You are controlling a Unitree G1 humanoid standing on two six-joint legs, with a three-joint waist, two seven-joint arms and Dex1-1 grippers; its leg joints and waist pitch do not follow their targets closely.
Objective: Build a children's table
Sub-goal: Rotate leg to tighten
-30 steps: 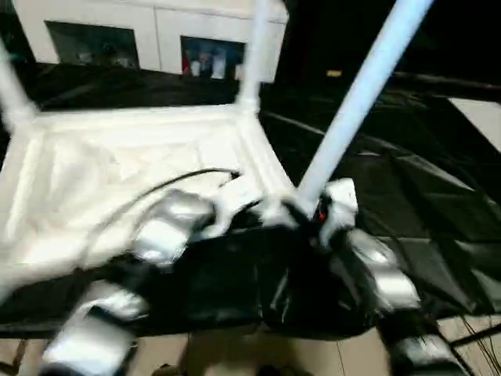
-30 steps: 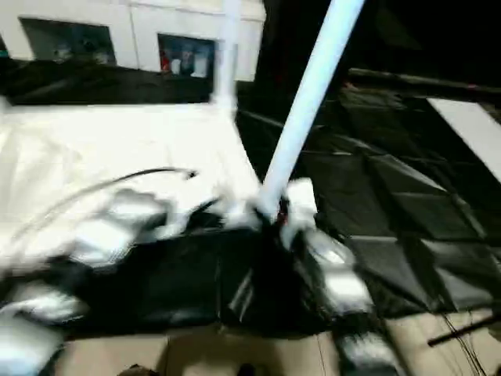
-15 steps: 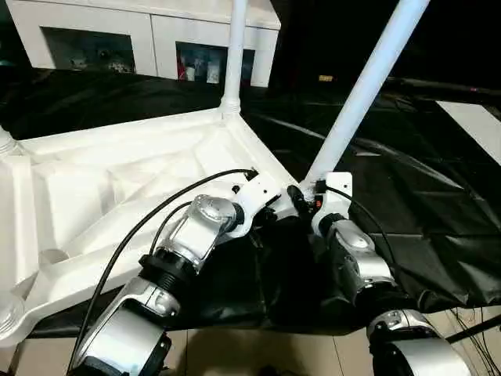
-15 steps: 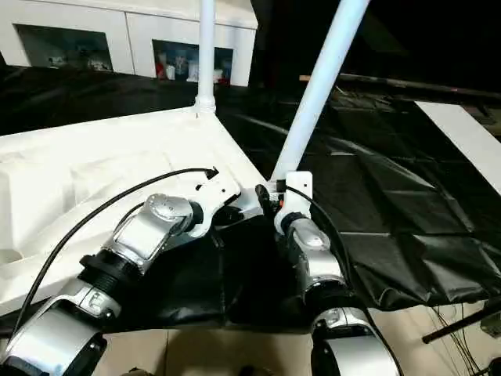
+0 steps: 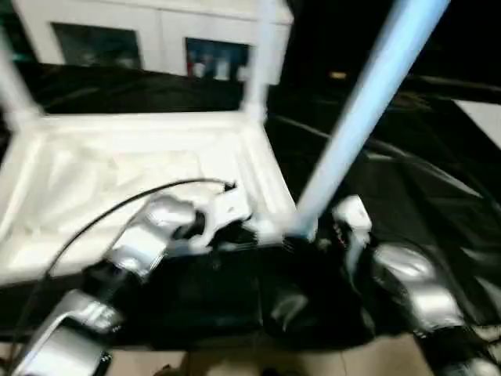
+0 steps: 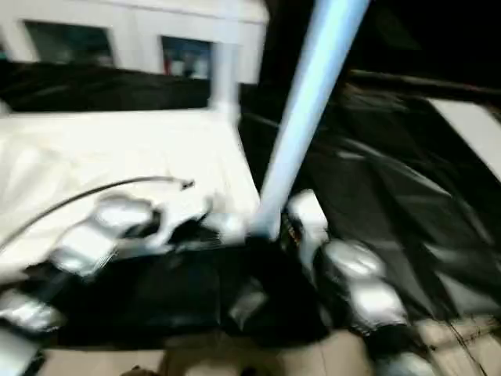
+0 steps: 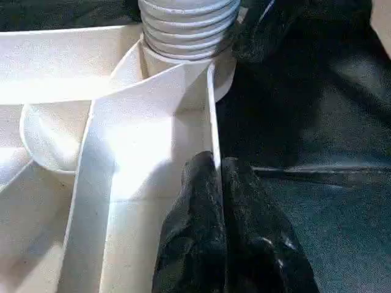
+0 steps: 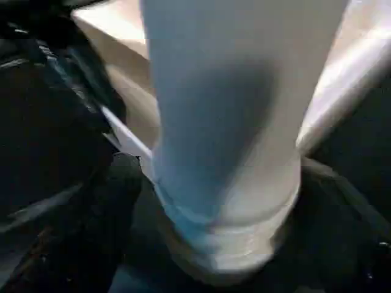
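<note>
table top (image 5: pixel 133 168): white plastic, upside down on black sheet, ribbed underside facing up, fills left half of head views
black sheet (image 5: pixel 415 204): crinkled dark cover under table, spreads out to the right; pale floor at near edge
near-right leg (image 5: pixel 356 110): long white tube, stands up from near-right corner socket, leans up and to the right, top out of frame
leg base (image 7: pixel 186 27): ribbed/threaded end seated in round corner socket, seen close in left wrist view; also big in right wrist view (image 8: pixel 226 201)
far leg (image 5: pixel 262 55): upright at far-right corner of top, blurred
far-left leg (image 5: pixel 16 90): stub at left edge, blurred
left gripper (image 7: pixel 221 183): pinched tight on thin outer rim wall of table top, one finger inside wall, one outside, just short of corner socket
left fingers (image 7: pixel 195 213): black, pressed against the wall w/ almost no gap
left arm (image 5: pixel 149 235): silver forearm reaching in from lower left to near-right corner, black cable looping over it
right gripper (image 5: pixel 344 227): right beside leg base on its right side; fingers blurred, can't tell how wide or whether touching leg
right arm (image 5: pixel 407 282): silver, comes in from lower right
cabinet (image 5: pixel 156 39): white w/ glass doors, at back beyond sheet, small items inside, too blurred to id
</note>
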